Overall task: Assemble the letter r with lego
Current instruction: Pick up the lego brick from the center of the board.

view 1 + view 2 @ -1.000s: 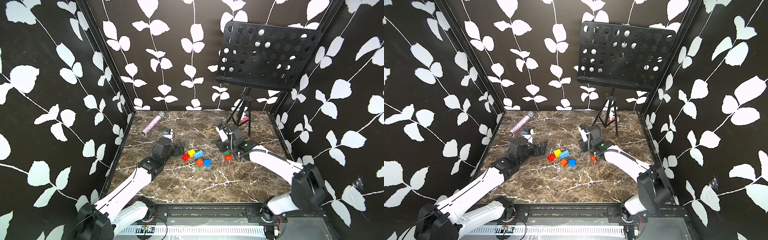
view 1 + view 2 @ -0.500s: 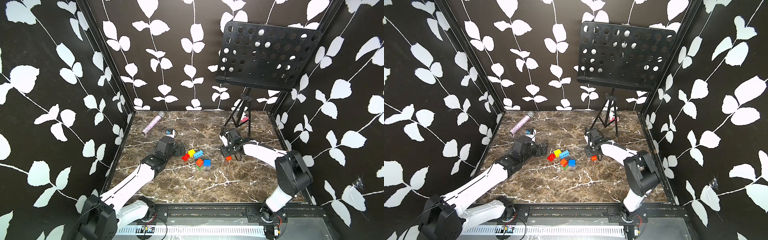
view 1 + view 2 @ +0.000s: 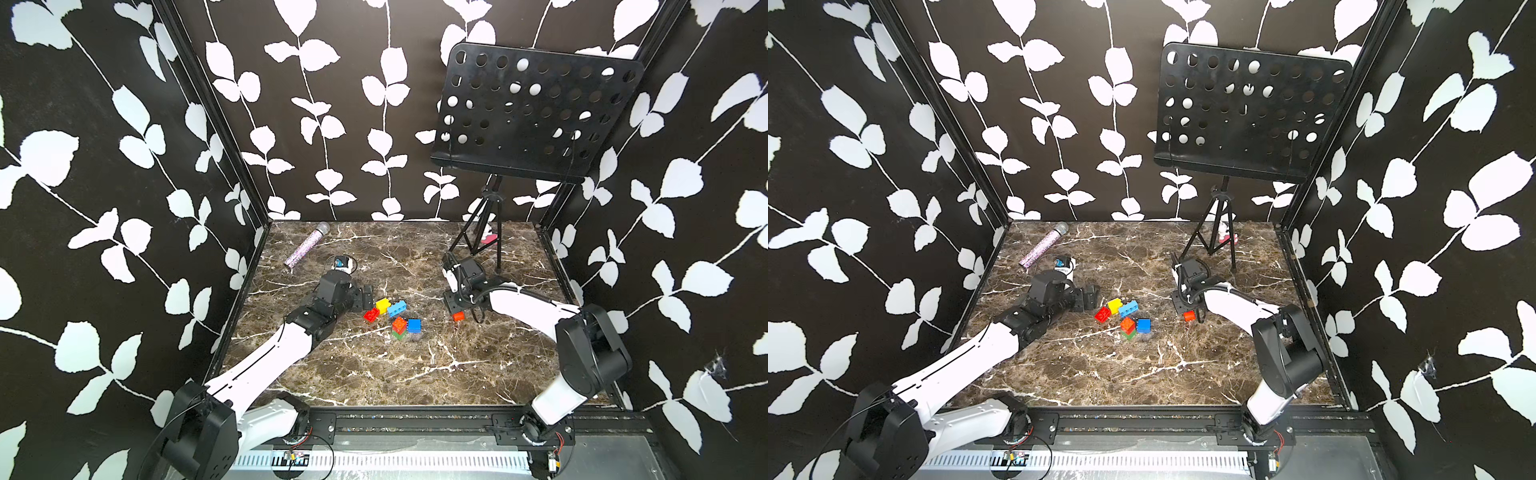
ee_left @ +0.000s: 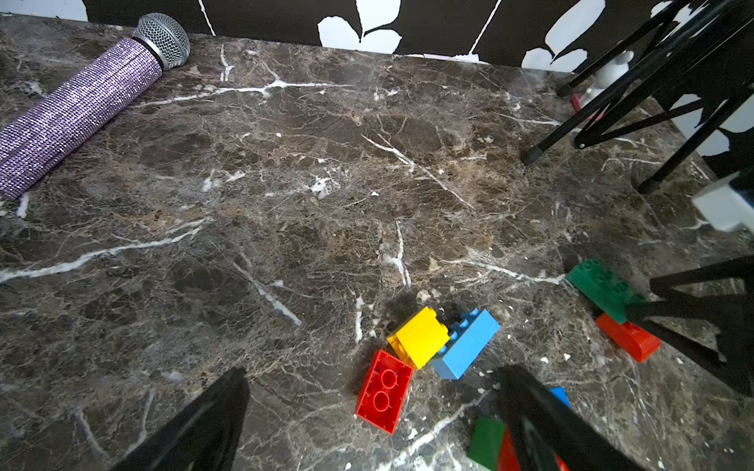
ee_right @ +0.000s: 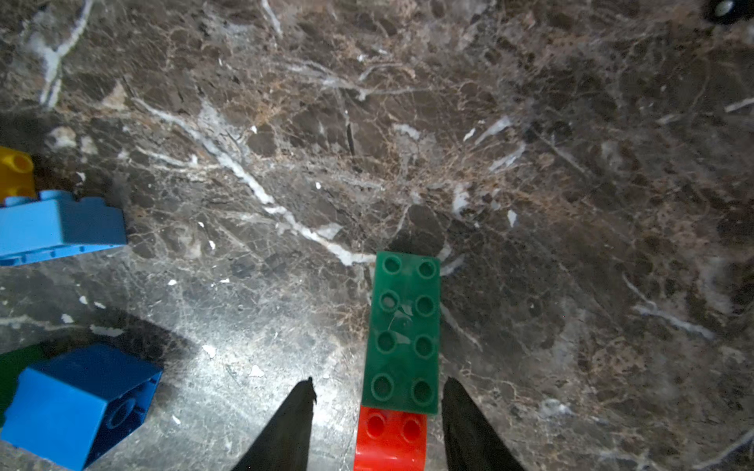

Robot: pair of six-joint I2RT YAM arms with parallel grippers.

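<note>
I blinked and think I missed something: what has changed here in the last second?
The right arm folded: its elbow rose and swung inward to the left. The right gripper stayed low, open astride the green brick lying on a red brick. Nothing visibly grasped or dropped. The left gripper, open, and the loose bricks hardly moved.

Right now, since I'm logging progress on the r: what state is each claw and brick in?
Left claw: open, empty.
Right claw: open, straddling the dark green brick.
Dark green brick: studs up, one end over a red brick.
Second red brick: loose, hollow underside showing.
Yellow brick: loose, touching the light blue brick.
Blue brick: tipped on its side.
Orange brick: stacked on a light green brick.
</note>
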